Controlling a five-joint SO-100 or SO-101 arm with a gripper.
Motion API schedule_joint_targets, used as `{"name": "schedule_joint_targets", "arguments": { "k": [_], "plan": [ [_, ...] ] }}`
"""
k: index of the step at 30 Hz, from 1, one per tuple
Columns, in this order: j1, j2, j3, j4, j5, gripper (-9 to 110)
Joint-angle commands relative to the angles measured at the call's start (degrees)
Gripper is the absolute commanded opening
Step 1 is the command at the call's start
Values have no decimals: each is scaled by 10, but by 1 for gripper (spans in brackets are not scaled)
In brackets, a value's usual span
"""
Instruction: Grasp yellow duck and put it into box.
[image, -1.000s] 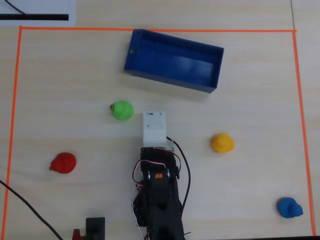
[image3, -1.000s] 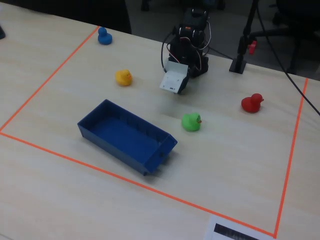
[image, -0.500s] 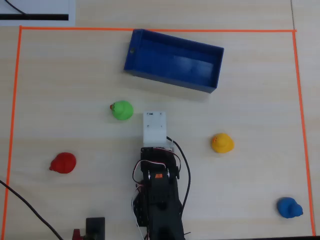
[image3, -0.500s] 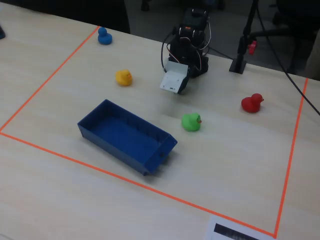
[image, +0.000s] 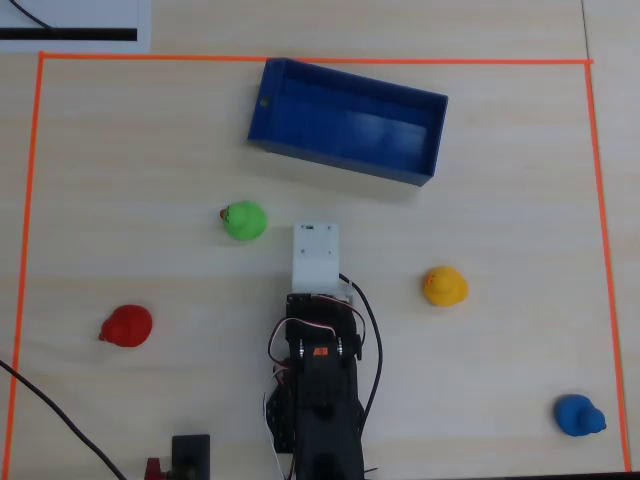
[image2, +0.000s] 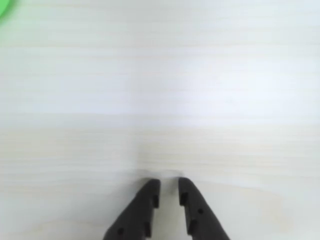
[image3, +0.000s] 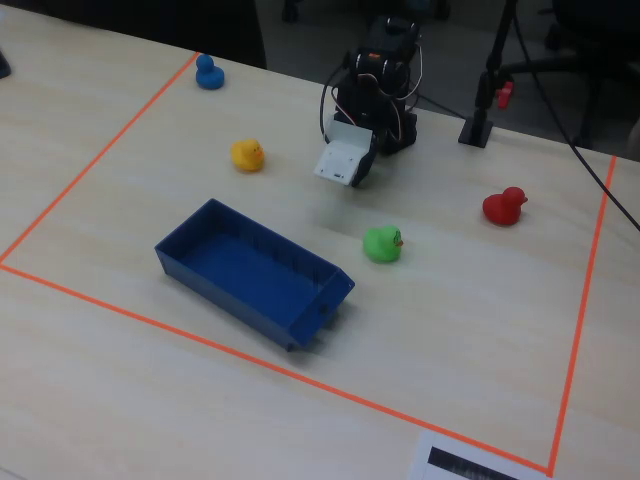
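Yellow duck (image: 444, 286) outside box (image: 267, 78).

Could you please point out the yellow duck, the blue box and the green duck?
yellow duck (image: 444, 286), overhead view, on its body.
box (image: 345, 125), overhead view, on its bare floor.
green duck (image3: 381, 244), fixed view, on its body.

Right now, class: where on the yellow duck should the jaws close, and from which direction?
Probably from straight above, closing across the rounded body of the yellow duck, below its head. It sits upright on bare table, apart from the other ducks and the box, so nothing blocks a top-down descent by the gripper.
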Motion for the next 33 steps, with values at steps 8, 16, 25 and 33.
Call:
{"name": "schedule_joint_targets", "arguments": {
  "k": [8, 16, 25, 33],
  "plan": [
    [123, -231, -131, -637, 73, 9],
    [308, -430, -263, -742, 128, 17],
    [544, -579, -259, -729, 104, 35],
    [599, -610, -193, -762, 65, 45]
  ]
}}
